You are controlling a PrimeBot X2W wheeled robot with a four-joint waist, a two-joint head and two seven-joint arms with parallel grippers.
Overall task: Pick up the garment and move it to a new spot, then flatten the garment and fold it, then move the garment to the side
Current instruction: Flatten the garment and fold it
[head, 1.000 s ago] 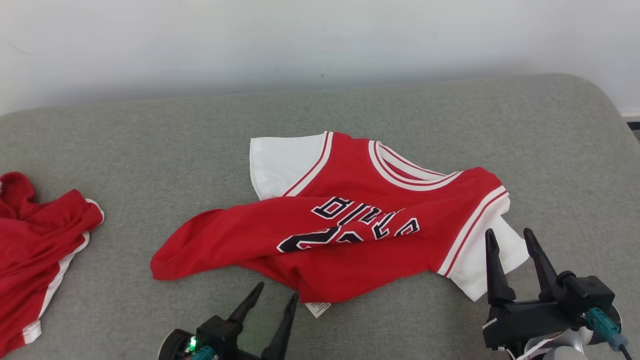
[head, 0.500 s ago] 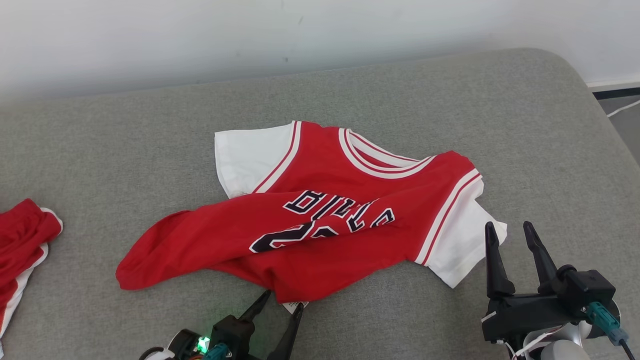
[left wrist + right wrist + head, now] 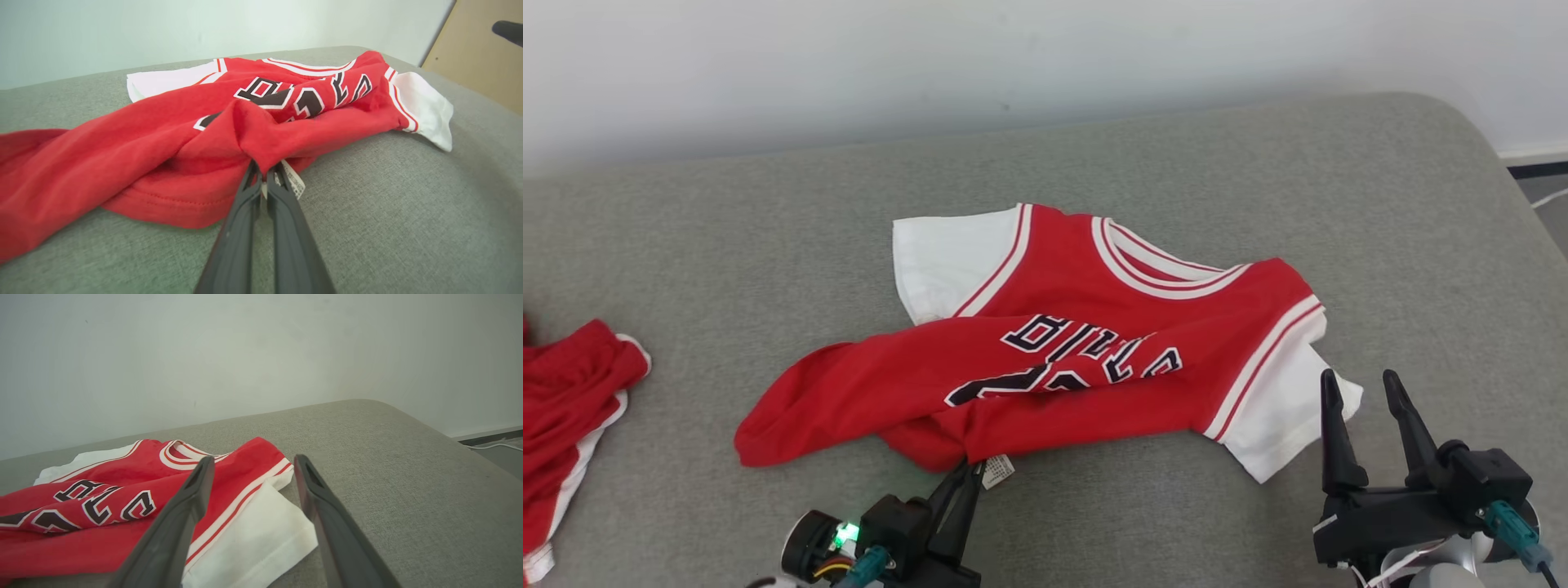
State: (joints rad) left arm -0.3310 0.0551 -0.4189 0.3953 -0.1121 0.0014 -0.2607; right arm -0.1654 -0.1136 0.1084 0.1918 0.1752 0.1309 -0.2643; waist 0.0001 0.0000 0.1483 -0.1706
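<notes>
**A:** What has changed since a second ago?

**B:** The left gripper (image 3: 966,476), which was spread just short of the hem, has gone in and closed. Its fingers (image 3: 241,228) are now pressed together on a bunched fold of the jersey (image 3: 1094,327), at the part lying closest to the cushion's (image 3: 1421,245) near edge. The white label (image 3: 292,179) sits right beside the pinch.

**A:** Is the hold good enough to lift?

**B:** I judge it thin. Only a small tuck of red cloth is caught, and I can't tell how many layers are in it. I would raise it slowly and watch for slipping before carrying it anywhere.

**A:** And the right gripper (image 3: 1364,384)?

**B:** It is near the same edge toward the right, fingers apart with nothing between them, just short of the white sleeve (image 3: 253,535). Taking that sleeve or the hem next to it would share the load and keep the cloth from trailing in a rope.

**A:** How does the rest of it lie?

**B:** It sits mid-cushion, twisted. One red length is thrown across the lettering toward the left, and the collar (image 3: 1168,273) faces the far edge. That fold will need pulling out after the move.

**A:** Anything to avoid?

**B:** The other red garment (image 3: 572,392) at the left edge. Set down well apart from it.
</notes>
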